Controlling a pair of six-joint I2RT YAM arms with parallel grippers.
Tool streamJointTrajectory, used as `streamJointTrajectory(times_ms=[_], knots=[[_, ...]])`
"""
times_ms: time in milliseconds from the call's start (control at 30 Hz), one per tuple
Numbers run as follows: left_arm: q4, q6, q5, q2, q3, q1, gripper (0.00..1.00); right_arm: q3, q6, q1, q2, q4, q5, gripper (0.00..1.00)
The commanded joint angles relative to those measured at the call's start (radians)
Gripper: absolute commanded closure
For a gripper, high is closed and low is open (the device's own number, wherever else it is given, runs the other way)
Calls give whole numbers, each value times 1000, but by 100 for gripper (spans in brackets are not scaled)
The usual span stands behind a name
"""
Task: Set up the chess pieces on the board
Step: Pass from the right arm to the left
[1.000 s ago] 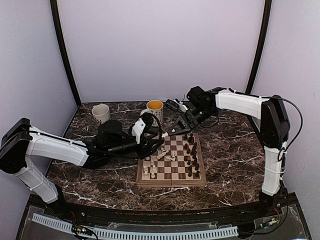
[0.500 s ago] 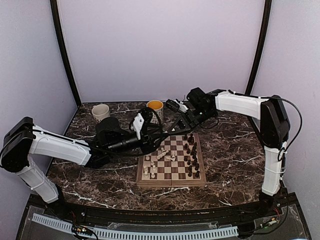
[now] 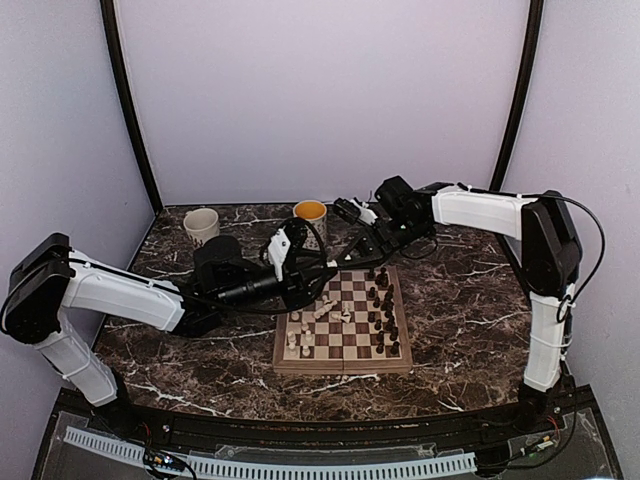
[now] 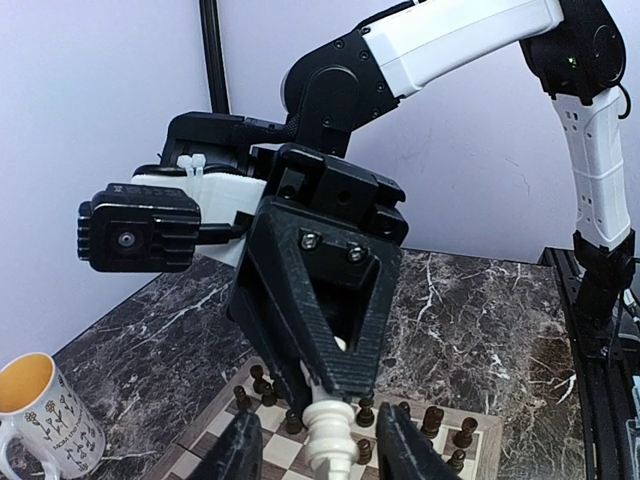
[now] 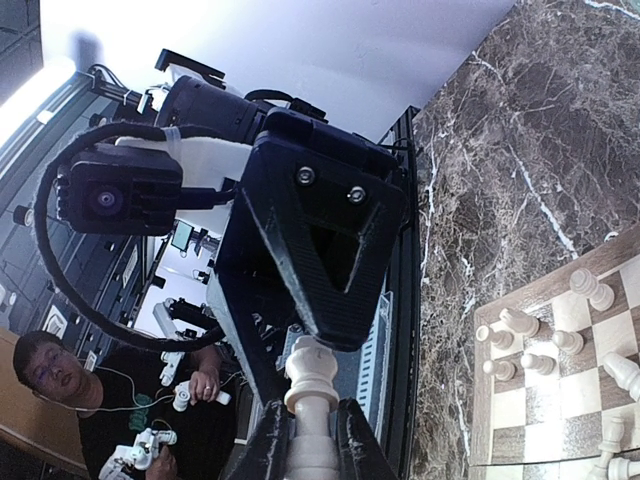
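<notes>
The two arms are meeting tip to tip over the far left corner of the board [image 3: 342,366], which is lying in the middle of the marble desk [image 3: 470,320]. The right end effector [image 5: 312,448] is gripping a tall cream-white piece [image 5: 312,385] by one end, its fingers pressing closed on either side of it in the right wrist view. The left end effector [image 4: 320,460] is standing open around the other end of that same piece. In the left wrist view its two fingers [image 4: 243,455] are flanking the piece with a sliver of gap on each side, though the picture is cutting them off at the bottom edge, so whether the pads are grazing it lower down is hard to say. The piece is hanging in the air above the squares. On the board, the dark pieces [image 3: 382,305] are standing in rows along the right-hand side, while the other white pieces [image 3: 300,340] are sitting scattered over the left half. Beyond the board, a white mug [image 3: 202,226] and a yellow-lined mug [image 3: 310,214] are standing near the back wall
</notes>
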Motion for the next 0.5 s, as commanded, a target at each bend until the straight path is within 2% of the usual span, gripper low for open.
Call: streamJointTrajectory(times_ms=[0, 367, 467], knots=[[30, 9, 3, -1, 2, -2, 60, -30, 44, -6, -53, 66, -37, 87], [-4, 14, -2, 0, 21, -1, 79, -37, 53, -7, -54, 83, -41, 85], [-58, 14, -8, -15, 35, -1, 81, -36, 39, -9, -61, 80, -25, 78]])
